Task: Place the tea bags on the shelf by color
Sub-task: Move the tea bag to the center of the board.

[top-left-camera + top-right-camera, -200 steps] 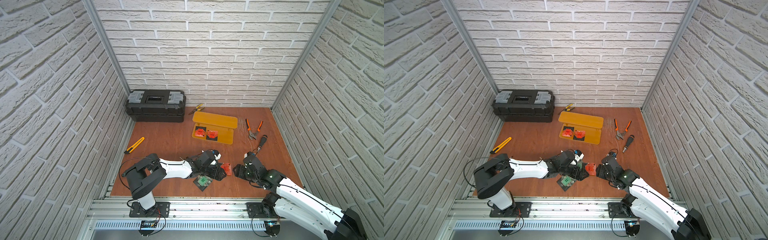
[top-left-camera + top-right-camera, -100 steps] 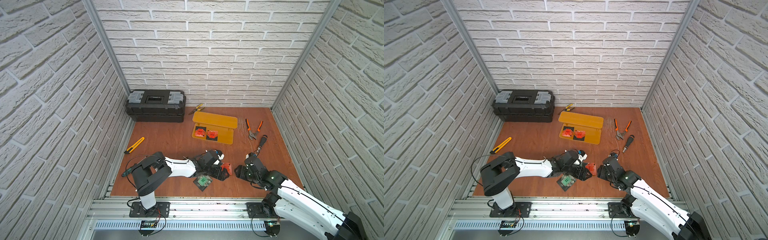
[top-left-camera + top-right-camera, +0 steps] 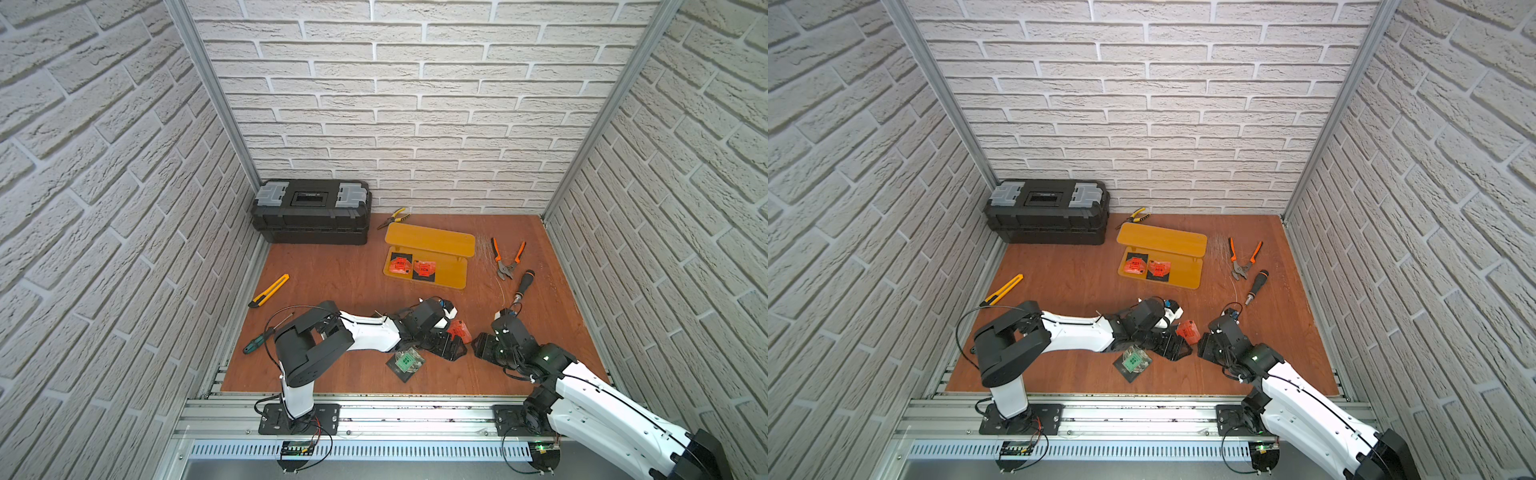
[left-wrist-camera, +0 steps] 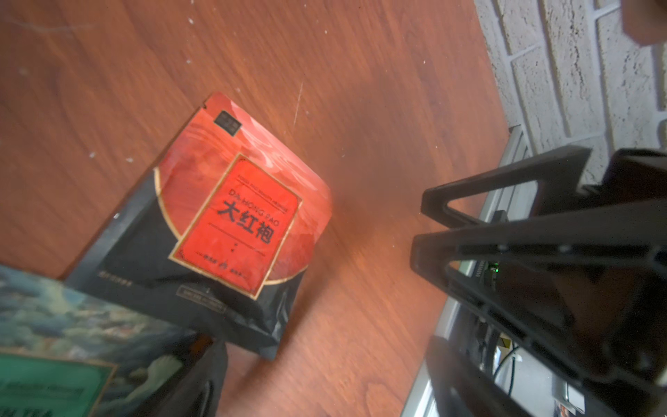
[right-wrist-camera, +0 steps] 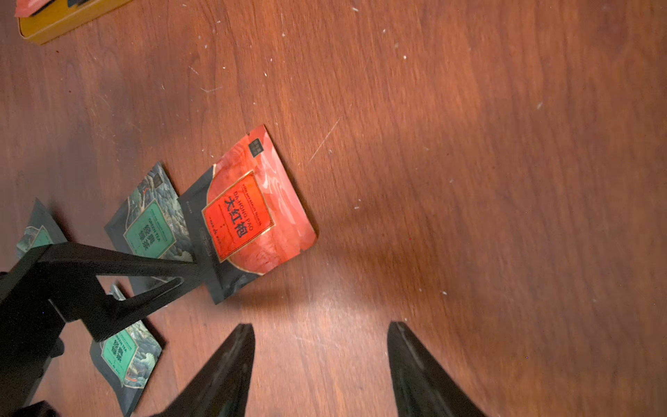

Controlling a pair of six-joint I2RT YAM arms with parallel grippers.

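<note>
Left fingers (image 5: 119, 263) wide over green tea bags (image 5: 149, 231), red tea bag (image 5: 249, 213) beside

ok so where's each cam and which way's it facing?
Top views: high in front, looking down over the brown wooden tabletop; left arm, right arm show.
Left wrist: low behind the left gripper, facing the red-orange-labelled black square sachet.
Right wrist: above the open right gripper, looking down at that sachet.
Shared: both wrist views show that sachet and the opposite gripper.

Two red bags (image 3: 400, 264) on shelf (image 3: 451, 273); other bags (image 5: 249, 213) loose.
</note>
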